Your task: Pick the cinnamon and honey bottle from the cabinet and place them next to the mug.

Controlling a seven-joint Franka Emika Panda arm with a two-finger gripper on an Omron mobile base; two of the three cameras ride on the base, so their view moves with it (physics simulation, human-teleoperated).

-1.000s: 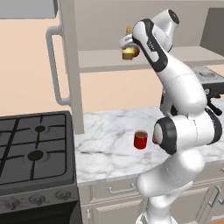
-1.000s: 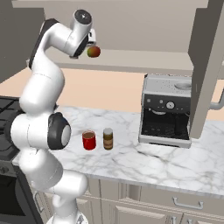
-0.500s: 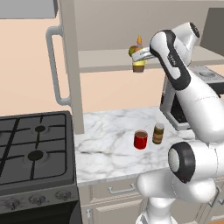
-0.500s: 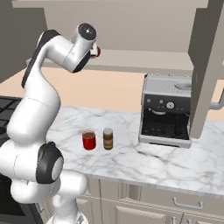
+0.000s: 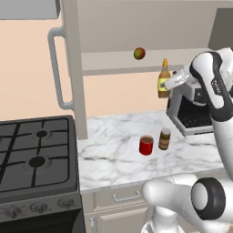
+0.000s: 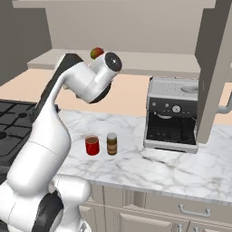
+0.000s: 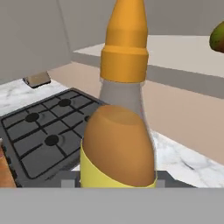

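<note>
While gripped by the tool (image 5: 169,84), honey bottle (image 5: 164,81) upright in mid-air, to the left of the coffee machine (image 5: 193,109) and above its base, clear of the cabinet (image 5: 136,59) shelf. Tool closed on the bottle from the side nearer the coffee machine; fingertips themselves hidden behind the bottle in the hand view, so exact contact hard to judge. Orange cap up, yellow label low on the bottle (image 7: 120,144), amber body close to the lens.

Relative to the coffee machine: red mug (image 5: 146,145) on the marble counter (image 5: 113,154) to its left, well apart; cinnamon jar (image 5: 164,139) between mug and machine, just beside the mug, not touching it, upright. Same pair from the other side: mug (image 6: 92,145), jar (image 6: 112,144), machine (image 6: 174,120) beyond them.

Small round red-green fruit (image 5: 139,53) on the cabinet shelf, up and left of the coffee machine, also at the upper right edge of the hand view (image 7: 216,37). Tall cabinet door panel with long grey bar handle (image 5: 55,68) far left of the machine, swung open. Black gas stove (image 5: 36,157) further left still, level with the counter, also behind the bottle in the hand view (image 7: 48,127).
</note>
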